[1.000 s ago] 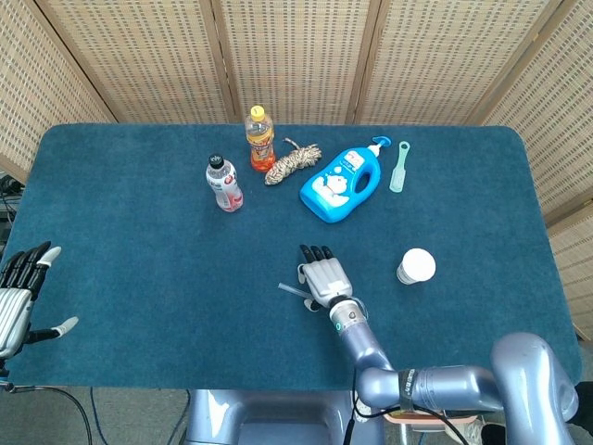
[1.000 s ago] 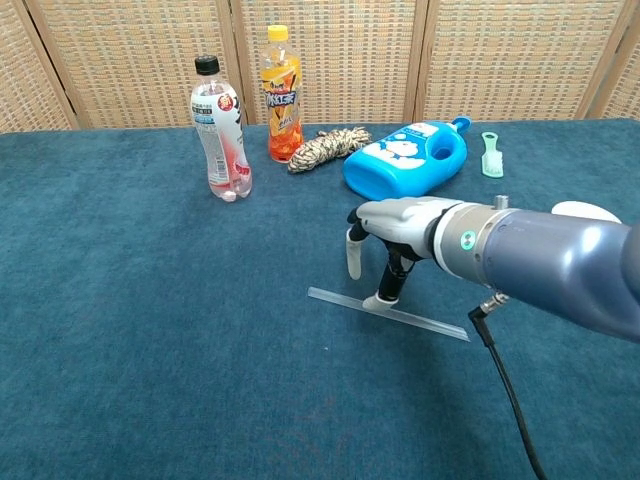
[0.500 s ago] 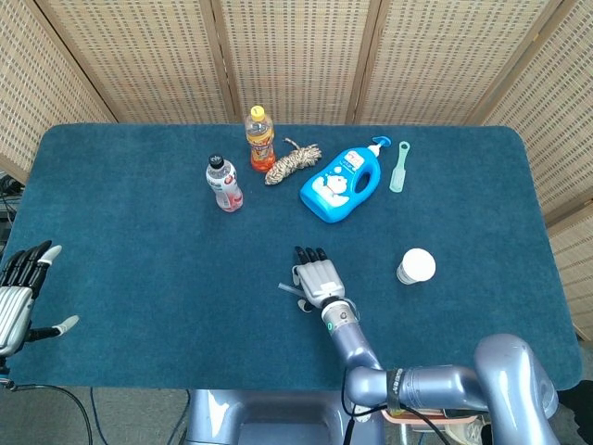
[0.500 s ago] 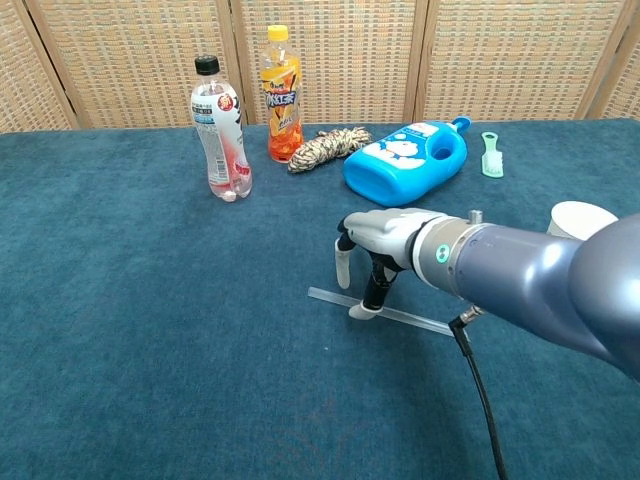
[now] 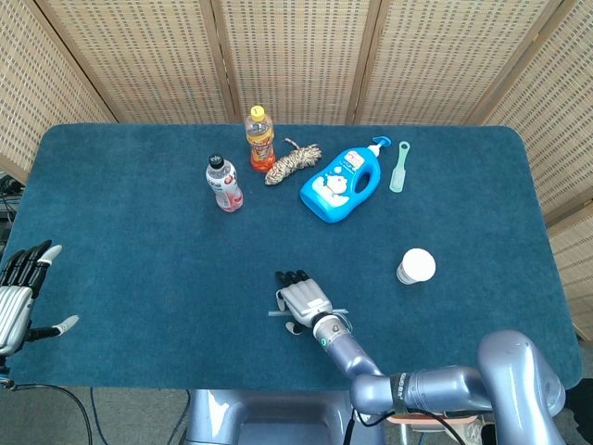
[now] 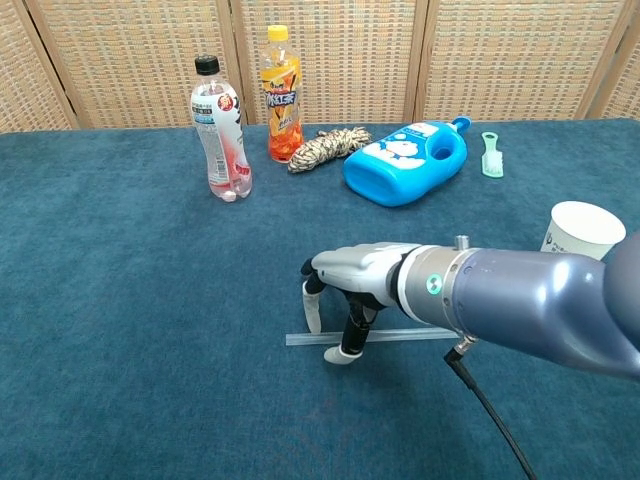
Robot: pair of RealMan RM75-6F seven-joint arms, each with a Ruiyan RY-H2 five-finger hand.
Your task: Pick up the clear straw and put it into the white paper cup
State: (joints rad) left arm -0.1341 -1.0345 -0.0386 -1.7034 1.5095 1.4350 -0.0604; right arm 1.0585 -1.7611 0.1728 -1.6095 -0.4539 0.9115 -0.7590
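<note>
The right hand [image 6: 345, 290] arches palm-down over the clear straw [image 6: 385, 337], fingertips [image 6: 340, 356] straddling it on the blue tablecloth [image 6: 120, 300]; no grip is visible. The white paper cup [image 6: 580, 229] stands well off to its right. The left hand [image 5: 23, 292] idles, fingers spread.

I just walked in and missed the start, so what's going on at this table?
The robot's right hand is bent over a clear straw lying flat on the blue table, fingertips down at it, though no grip shows. The white paper cup it belongs in stands upright off to the right, apart from the hand. The left hand waits open at the table's left edge.
</note>
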